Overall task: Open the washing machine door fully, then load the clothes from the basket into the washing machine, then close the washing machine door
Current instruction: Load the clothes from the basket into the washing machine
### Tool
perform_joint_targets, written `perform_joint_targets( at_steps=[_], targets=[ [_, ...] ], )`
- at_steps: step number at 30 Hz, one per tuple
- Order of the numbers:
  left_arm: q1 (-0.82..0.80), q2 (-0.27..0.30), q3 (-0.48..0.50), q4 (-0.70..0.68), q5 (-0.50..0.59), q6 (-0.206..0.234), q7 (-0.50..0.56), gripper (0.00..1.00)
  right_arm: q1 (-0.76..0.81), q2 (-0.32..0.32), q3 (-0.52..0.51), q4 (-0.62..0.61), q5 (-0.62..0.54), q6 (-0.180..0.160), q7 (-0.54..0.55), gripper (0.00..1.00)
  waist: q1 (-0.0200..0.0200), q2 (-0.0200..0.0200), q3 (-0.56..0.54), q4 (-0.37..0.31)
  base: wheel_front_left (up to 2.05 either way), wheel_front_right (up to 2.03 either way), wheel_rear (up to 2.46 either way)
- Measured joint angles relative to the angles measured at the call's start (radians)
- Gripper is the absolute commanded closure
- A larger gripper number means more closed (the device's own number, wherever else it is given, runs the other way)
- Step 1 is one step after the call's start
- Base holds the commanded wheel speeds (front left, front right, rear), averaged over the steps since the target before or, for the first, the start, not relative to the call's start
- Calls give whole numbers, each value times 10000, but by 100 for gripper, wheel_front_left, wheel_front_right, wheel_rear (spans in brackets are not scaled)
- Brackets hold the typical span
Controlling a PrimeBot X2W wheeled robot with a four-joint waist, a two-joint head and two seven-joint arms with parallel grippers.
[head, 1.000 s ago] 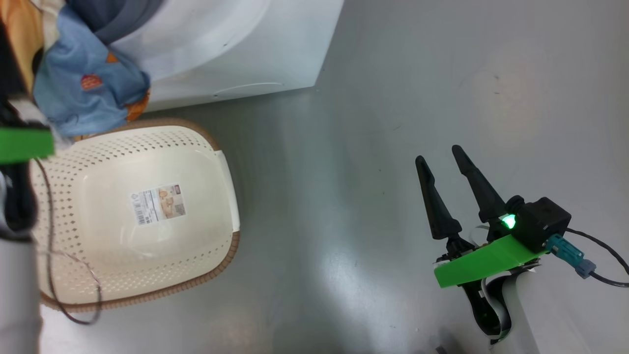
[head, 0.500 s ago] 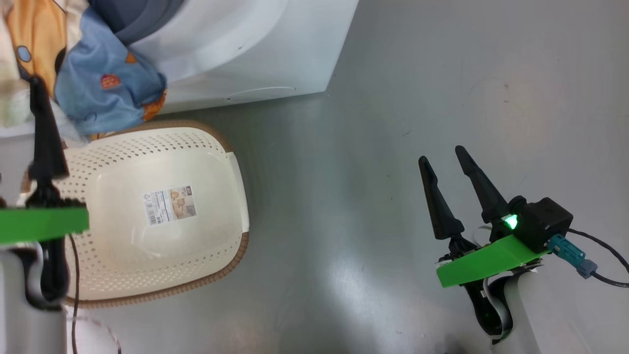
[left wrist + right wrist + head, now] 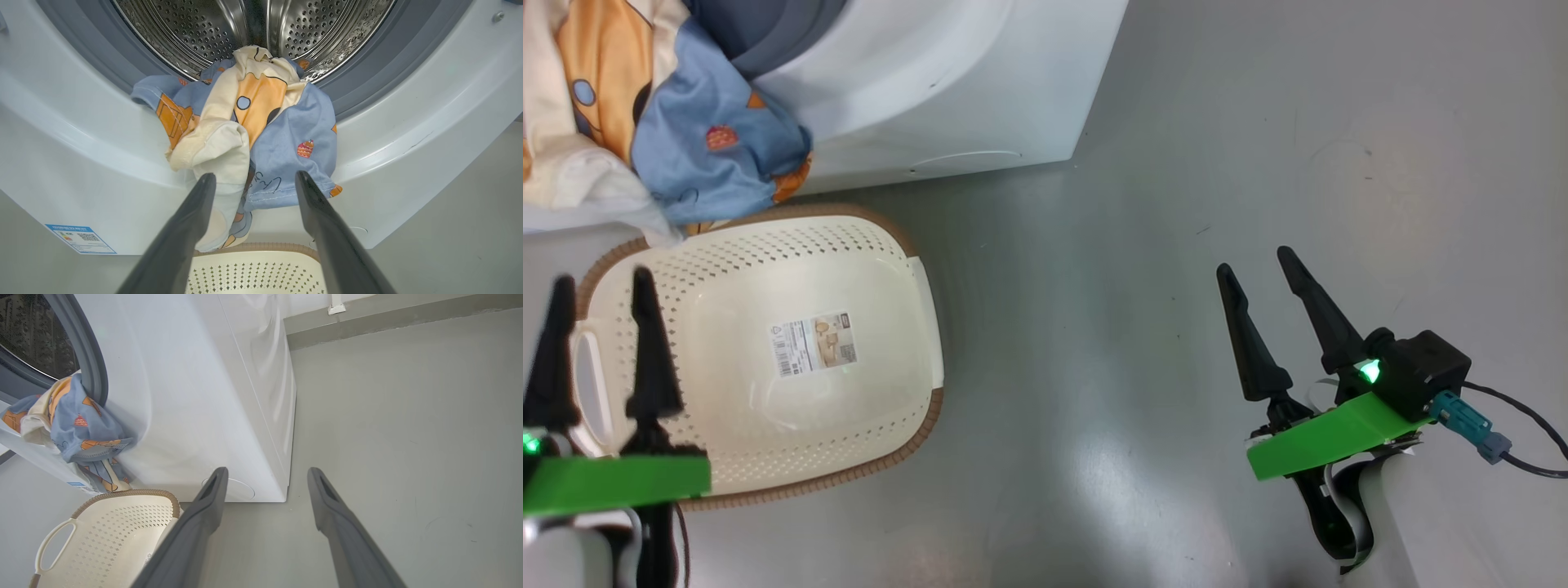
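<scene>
The clothes [image 3: 707,151], light blue with orange and cream parts, hang out of the washing machine [image 3: 980,90] mouth over its lower lip. In the left wrist view the clothes [image 3: 261,134] spill from the steel drum [image 3: 253,28] down the white front. The cream basket [image 3: 768,269] stands below them, holding nothing but its label sticker. My left gripper [image 3: 602,279] is open and holds nothing, over the basket's left handle and apart from the clothes; its fingers [image 3: 192,216] frame the hanging cloth. My right gripper [image 3: 1255,261] is open above bare floor. The washing machine door is out of view.
Grey floor [image 3: 1176,163] spreads to the right of the machine and basket. A round flap [image 3: 241,490] sits low on the machine's front, a blue label [image 3: 79,239] on its lower left. A wall skirting [image 3: 388,322] runs behind.
My left gripper has drawn back from the clothes at the machine's mouth to over the basket's left side, open. The clothes stay hanging there. The camera shifted slightly; the right arm is still.
</scene>
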Motion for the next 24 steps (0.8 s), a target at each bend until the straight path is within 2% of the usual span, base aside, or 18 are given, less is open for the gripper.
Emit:
perform_joint_targets(
  at_steps=[17, 24],
  targets=[
    [1823, -631, 631, -10, 504, 0, 2, 0, 3, 0, 96, 61, -148, 0, 0, 0, 0, 0, 2, -61, 0, 0, 0],
    [1918, -692, 721, -12, 502, 0, 2, 0, 3, -2, 59, 71, -148, 0, 0, 0, 0, 0, -19, -28, 0, 0, 0]
  ],
)
